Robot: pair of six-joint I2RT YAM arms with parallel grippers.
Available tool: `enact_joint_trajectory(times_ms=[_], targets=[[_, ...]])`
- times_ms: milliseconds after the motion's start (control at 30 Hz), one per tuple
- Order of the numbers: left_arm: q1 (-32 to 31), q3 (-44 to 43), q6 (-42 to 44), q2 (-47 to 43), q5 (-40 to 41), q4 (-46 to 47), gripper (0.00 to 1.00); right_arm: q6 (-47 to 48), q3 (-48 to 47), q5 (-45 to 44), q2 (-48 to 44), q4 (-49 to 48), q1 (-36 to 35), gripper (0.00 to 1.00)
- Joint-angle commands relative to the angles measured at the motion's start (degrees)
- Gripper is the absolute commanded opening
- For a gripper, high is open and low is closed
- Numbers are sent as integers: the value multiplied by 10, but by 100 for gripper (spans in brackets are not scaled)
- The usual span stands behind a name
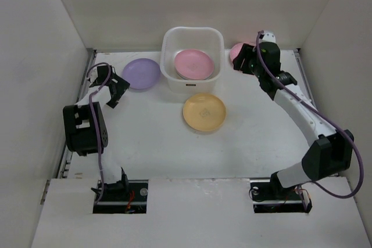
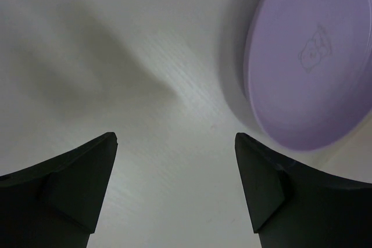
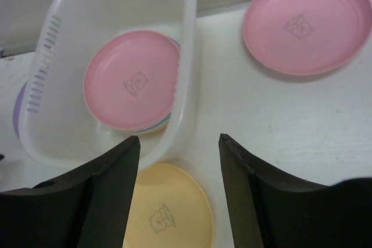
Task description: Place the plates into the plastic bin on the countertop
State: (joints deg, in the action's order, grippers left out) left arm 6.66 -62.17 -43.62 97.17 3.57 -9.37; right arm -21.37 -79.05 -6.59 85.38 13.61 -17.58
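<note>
The white plastic bin (image 1: 172, 38) stands at the back middle of the countertop and holds a stack of plates with a pink plate (image 1: 193, 64) on top. A purple plate (image 1: 141, 74) lies left of the bin, a yellow-orange plate (image 1: 204, 112) in front of it, and a second pink plate (image 1: 236, 51) to its right. My left gripper (image 1: 119, 90) is open and empty, low over the countertop just left of the purple plate (image 2: 314, 68). My right gripper (image 1: 240, 65) is open and empty, raised between the bin (image 3: 189, 56) and the loose pink plate (image 3: 305, 24).
White walls enclose the countertop (image 1: 157, 143) on three sides. In the right wrist view the yellow-orange plate (image 3: 168, 207) lies below my right gripper (image 3: 179, 139). Blue and yellow rims show under the pink plate in the bin (image 3: 131, 79).
</note>
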Motion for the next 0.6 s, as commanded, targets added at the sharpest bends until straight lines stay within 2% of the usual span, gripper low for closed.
enact_joint_trajectory(times_ms=[0,300,567], targets=[[9,-76,-60,54,-39,36,79,-17,72,9,-30,-36,1,63],[2,-189,-78,173,-38,24,66,-41,165,17,-108,-52,4,63],[-6,-234,-73,250,-36,-16,37,-56,190,17,-145,-52,31,64]])
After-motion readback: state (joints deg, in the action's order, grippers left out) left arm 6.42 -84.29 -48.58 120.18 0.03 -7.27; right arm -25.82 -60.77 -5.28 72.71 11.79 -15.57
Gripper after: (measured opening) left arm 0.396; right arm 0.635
